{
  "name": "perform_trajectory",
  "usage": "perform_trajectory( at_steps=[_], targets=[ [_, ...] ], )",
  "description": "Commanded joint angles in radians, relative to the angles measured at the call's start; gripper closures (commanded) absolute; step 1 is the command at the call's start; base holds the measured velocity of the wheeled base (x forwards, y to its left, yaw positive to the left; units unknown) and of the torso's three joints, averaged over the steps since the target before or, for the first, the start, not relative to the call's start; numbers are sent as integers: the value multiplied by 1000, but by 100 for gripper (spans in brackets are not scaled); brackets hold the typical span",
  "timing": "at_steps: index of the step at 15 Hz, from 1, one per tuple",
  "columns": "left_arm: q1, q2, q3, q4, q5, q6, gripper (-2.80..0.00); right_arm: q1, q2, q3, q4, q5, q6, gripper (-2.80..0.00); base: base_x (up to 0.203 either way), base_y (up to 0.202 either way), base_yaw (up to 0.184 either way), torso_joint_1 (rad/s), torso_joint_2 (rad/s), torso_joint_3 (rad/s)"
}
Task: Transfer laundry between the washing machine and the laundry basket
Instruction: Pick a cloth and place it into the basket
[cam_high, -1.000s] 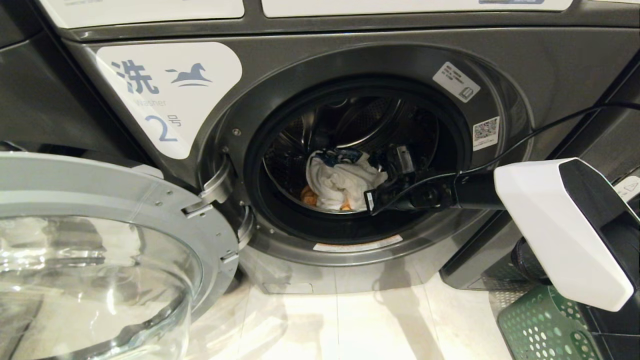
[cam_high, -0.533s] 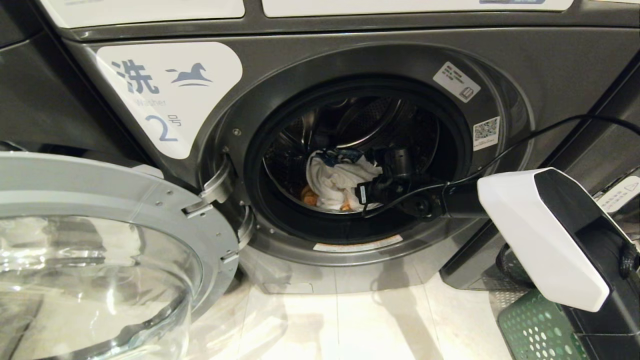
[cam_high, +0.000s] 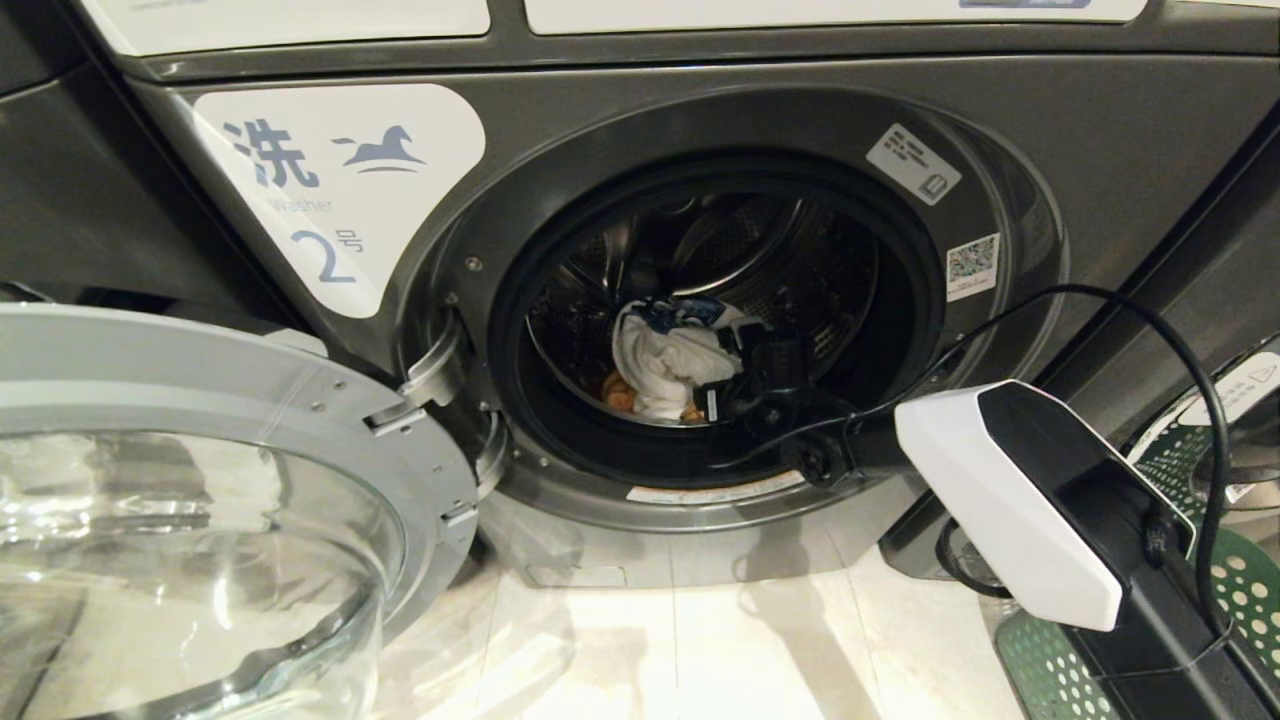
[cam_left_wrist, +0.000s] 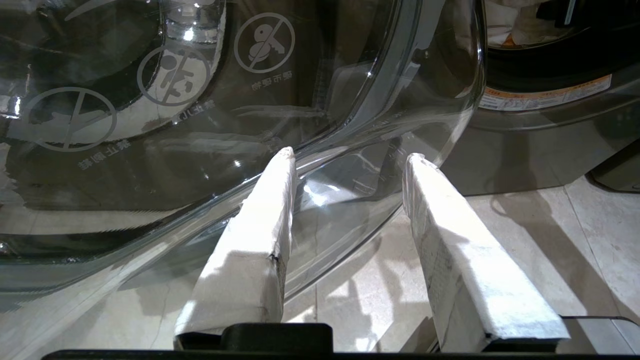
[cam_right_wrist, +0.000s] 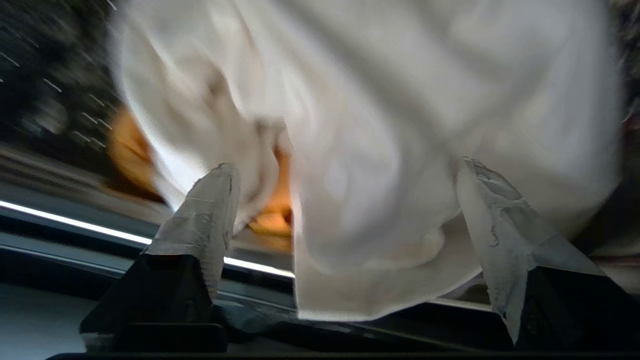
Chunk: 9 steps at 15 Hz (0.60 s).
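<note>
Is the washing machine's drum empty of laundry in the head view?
No: a crumpled white cloth lies in the drum, with something orange showing beneath it, and the right gripper is reaching in toward it.

Washing machine (cam_high: 620, 110) front label (cam_high: 340, 190): character "洗", horse emblem, "Washer" (faint), "2号". QR sticker (cam_high: 972, 264) beside drum opening. Glass door (cam_left_wrist: 200, 125): three prohibition pictograms.

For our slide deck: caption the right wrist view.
Open right gripper reaching toward the white cloth in the drum.
</note>
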Motion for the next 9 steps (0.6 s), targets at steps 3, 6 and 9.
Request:
perform_trajectory(
  at_steps=[3,6,9],
  targets=[
    [0,1,2,0,1,-1,0,0,70,1,-45,-6,-2,-280,0,0,0,0,0,0],
    [0,1,2,0,1,-1,0,0,70,1,-42,-5,0,-280,0,0,0,0,0,0],
    [0,1,2,0,1,-1,0,0,72,3,-35,0,3,0,0,0,0,0,0,0]
  ],
)
